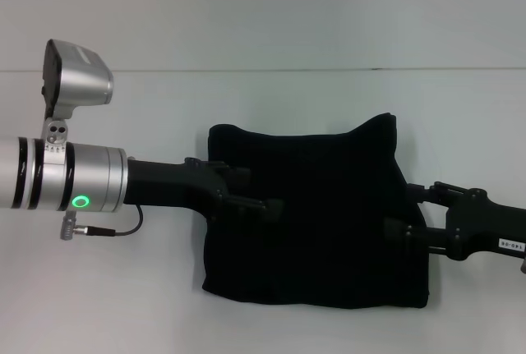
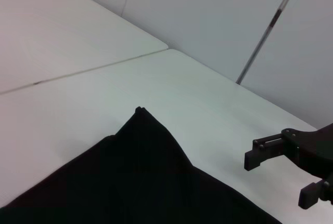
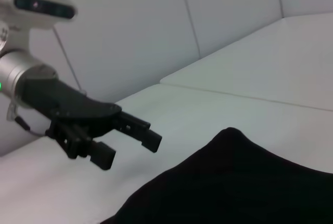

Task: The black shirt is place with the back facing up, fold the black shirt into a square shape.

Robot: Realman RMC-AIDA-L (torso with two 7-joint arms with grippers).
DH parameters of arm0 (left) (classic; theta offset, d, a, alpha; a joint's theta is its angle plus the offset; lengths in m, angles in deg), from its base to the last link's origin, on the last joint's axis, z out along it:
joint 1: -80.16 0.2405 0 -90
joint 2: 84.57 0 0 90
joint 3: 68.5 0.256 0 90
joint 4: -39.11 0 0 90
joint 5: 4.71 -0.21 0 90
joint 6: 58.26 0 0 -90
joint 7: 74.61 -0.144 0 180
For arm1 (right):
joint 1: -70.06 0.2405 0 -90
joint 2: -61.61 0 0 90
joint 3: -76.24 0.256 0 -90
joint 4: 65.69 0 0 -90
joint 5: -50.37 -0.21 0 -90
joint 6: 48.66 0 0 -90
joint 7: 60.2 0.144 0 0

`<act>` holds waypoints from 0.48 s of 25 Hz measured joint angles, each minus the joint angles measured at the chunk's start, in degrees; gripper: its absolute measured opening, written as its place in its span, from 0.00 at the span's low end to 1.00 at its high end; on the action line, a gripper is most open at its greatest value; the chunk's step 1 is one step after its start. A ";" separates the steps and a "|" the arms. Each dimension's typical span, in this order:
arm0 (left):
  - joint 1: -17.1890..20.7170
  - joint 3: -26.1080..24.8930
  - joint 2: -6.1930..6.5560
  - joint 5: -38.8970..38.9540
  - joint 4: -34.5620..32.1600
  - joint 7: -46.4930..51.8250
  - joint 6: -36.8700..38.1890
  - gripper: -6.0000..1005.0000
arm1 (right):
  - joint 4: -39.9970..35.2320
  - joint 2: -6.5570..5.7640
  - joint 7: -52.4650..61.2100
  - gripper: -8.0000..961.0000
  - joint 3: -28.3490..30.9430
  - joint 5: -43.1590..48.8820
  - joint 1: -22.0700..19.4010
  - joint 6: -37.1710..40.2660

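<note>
Head view shows the black shirt [image 1: 316, 218] lying in the middle of the frame on the white table [image 1: 246, 99]. It is folded into a nearly square block, with two small corners that stand up along its upper edge. No white lettering shows on the side that faces up.

From the left of the frame comes the left gripper [image 1: 265, 194], above the left part of the shirt, with its jaws spread and nothing between them. A green ring light [image 1: 80, 201] glows on the silver wrist [image 1: 62, 175] of this arm. From the right edge comes the right gripper [image 1: 405, 213], over the right side of the shirt, with its jaws also spread and empty. A small white label [image 1: 510, 244] sits on this arm at the right edge, but its writing cannot be read.
</note>
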 joint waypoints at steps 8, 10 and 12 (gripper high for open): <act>2.83 -1.13 -0.38 3.66 -0.56 -8.84 -1.40 0.95 | -0.01 -0.15 -0.21 0.92 0.01 0.01 0.05 0.25; 3.72 -1.22 -0.48 6.06 -0.58 -10.30 -1.34 0.95 | -0.01 -0.17 -0.19 0.92 0.24 0.01 0.01 0.16; 4.34 -0.99 -0.45 7.94 -0.46 -10.62 -0.94 0.95 | -0.01 -0.08 -0.19 0.92 0.29 0.01 -0.01 0.11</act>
